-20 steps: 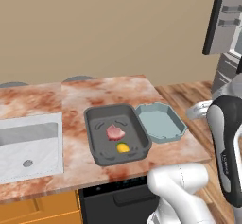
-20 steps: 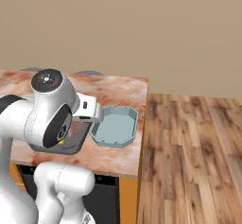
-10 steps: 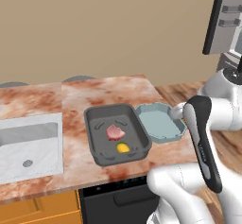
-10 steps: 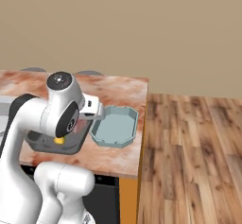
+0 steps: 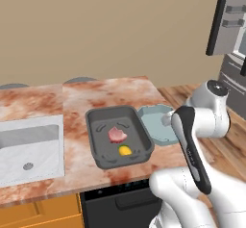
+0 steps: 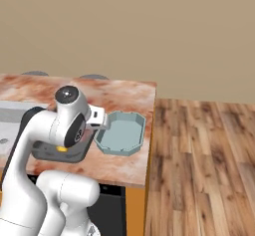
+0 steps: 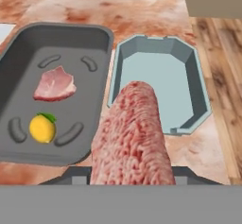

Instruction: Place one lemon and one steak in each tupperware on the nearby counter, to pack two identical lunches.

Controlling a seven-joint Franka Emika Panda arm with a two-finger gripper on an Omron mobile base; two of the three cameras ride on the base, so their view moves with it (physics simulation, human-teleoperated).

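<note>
Carrying the elongated steak (image 7: 133, 138) clamped in my jaws, I hang above the near rim of the teal tupperware (image 7: 194, 72), which sits empty just beside the grey tupperware (image 7: 28, 43) on the tabletop (image 7: 142, 10). I should centre the slab over the teal floor, lower, then release so neither end rides the rim.

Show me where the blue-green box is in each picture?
Left base view: the teal tupperware sits right of center, partly behind the white arm.
Right base view: it lies near the middle, by the counter's right end.
Hand view: it is upper right, behind the long steak.
Shared landmark: the dark grey tupperware right beside it.
</note>
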